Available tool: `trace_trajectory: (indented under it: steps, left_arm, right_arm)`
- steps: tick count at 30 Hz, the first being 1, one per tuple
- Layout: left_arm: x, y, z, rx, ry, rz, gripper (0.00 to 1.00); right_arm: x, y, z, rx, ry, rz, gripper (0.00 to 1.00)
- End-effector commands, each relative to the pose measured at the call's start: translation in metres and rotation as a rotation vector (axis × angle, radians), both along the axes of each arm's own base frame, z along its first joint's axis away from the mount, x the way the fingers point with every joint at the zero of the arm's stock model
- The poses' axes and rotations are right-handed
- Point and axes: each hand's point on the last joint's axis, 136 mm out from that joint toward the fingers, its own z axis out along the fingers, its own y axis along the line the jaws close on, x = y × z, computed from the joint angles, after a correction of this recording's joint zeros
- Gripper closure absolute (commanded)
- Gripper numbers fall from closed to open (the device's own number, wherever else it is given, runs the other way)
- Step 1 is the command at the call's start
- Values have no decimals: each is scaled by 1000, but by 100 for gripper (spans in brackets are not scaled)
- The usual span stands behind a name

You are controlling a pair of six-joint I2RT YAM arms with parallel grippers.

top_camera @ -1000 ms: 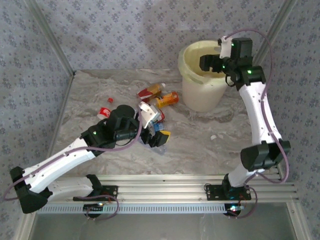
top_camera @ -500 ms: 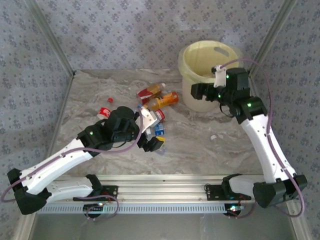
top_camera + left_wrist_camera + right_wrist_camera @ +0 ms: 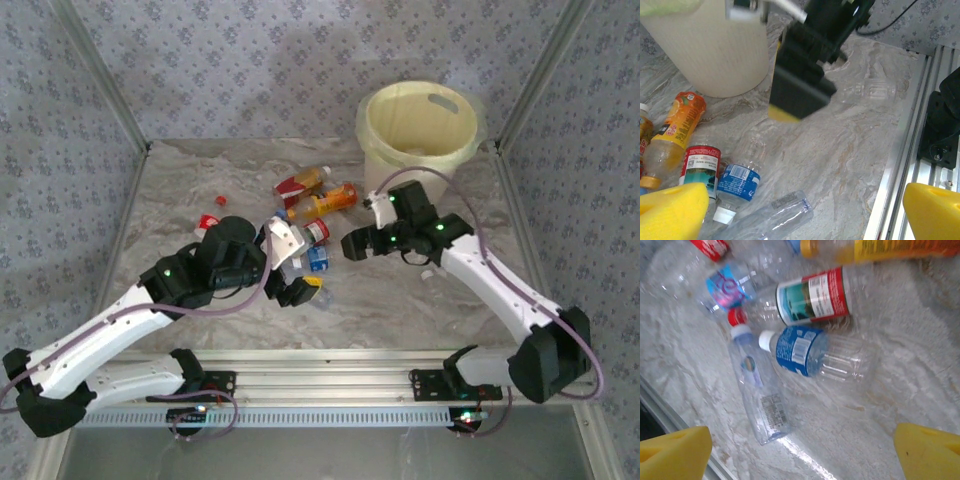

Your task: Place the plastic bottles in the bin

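Bottles (image 3: 330, 201) of small, partly crushed plastic, clear, orange and amber with red and blue labels, lie strewn on the grey marbled tabletop (image 3: 450, 300) just left of the large pale yellow round plastic bin (image 3: 440, 165). The right arm's pincer (image 3: 355, 245) hangs beside the heap on the bin's side, its yellow pads (image 3: 675, 450) spread wide and empty above a blue-labelled clear bottle (image 3: 810, 352). The left pincer (image 3: 298, 265), equally wide and empty, hovers over the heap's side away from the bin.
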Motion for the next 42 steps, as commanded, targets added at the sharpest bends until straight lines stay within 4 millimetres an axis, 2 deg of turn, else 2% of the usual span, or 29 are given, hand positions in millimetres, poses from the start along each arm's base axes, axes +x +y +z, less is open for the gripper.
trace_trajectory:
  steps: [1,5,8,13,14,20,32,36,42]
  left_arm:
    - [-4,7,4,-11,-18,8,0]
    - [-5,10,7,-29,-19,18,0]
    - [-5,13,7,-38,-16,30,0]
    - [-4,13,5,-44,-16,43,1]
    - [-4,13,4,-42,-12,42,0]
    - [-3,15,-1,-35,0,54,0]
    - [-2,12,-7,-31,15,57,0]
    - [-2,12,-8,-32,17,58,0]
    - [-1,11,-9,-35,18,60,0]
  right_arm:
    - [5,9,-15,-75,-45,48,3]
    - [5,19,-46,-148,-34,157,1]
    - [9,19,-70,-297,-57,202,0]
    - [20,24,-96,-465,-84,269,0]
    - [30,32,-88,-479,-122,277,0]
    - [38,40,-103,-637,-128,362,0]
    - [35,71,-120,-684,-88,520,0]
    - [30,70,-129,-679,-40,548,1]
    - [29,59,-137,-663,7,501,5]
